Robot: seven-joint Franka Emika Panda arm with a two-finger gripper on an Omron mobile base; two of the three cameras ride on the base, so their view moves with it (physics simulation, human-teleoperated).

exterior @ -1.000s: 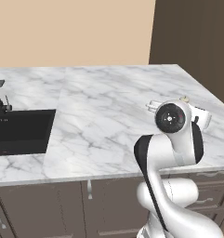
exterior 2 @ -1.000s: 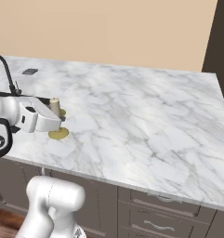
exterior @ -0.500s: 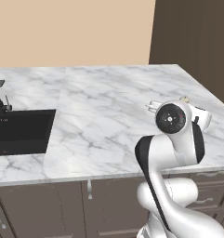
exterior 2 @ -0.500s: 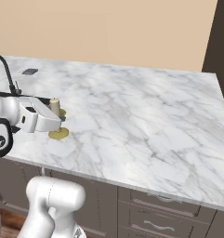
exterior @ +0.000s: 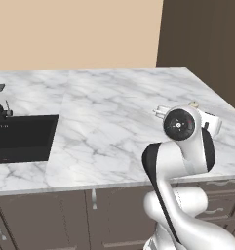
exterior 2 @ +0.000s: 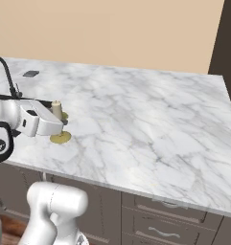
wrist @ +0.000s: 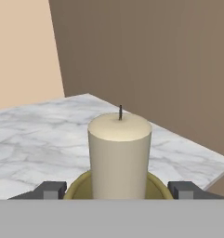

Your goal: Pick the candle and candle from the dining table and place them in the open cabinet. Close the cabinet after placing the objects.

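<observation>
Gripper (wrist: 115, 190) jaws standing spread, flanking cream candle (wrist: 119, 155) — smooth cylinder, dark wick, sitting on round olive dish (exterior 2: 60, 138) near edge of veined marble dining table (exterior 2: 150, 124).

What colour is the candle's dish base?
Olive-yellow dish base; clearest in the right base view.

Your left base view looks down from behind the arm over the table (exterior: 114, 112), sink side included. Your right base view covers the same slab from the other side. Your hand view sits low and close, facing the candle (wrist: 119, 155) level.
</observation>
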